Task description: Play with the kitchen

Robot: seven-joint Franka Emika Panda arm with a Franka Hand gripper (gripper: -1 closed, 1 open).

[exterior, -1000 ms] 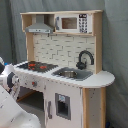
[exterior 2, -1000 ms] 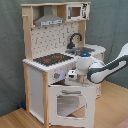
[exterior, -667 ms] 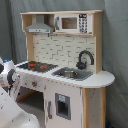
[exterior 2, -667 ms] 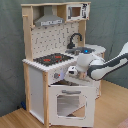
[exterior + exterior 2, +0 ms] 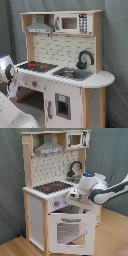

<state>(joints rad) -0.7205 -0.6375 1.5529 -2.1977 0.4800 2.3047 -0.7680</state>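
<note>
Kitchen is seen filling the first exterior view, with the arm placed at its hob end, on the first exterior view's left. In the second exterior view, the gripper is rising in front of the kitchen's front edge beside the hob, above the oven door; its finger spread cannot be told.

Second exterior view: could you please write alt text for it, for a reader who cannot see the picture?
A white robot arm reaches in from the second exterior view's right to the front of a toy kitchen, just above its oven door. The kitchen has a black-red hob, a black faucet, a grey hood and a tile-patterned back.
</note>
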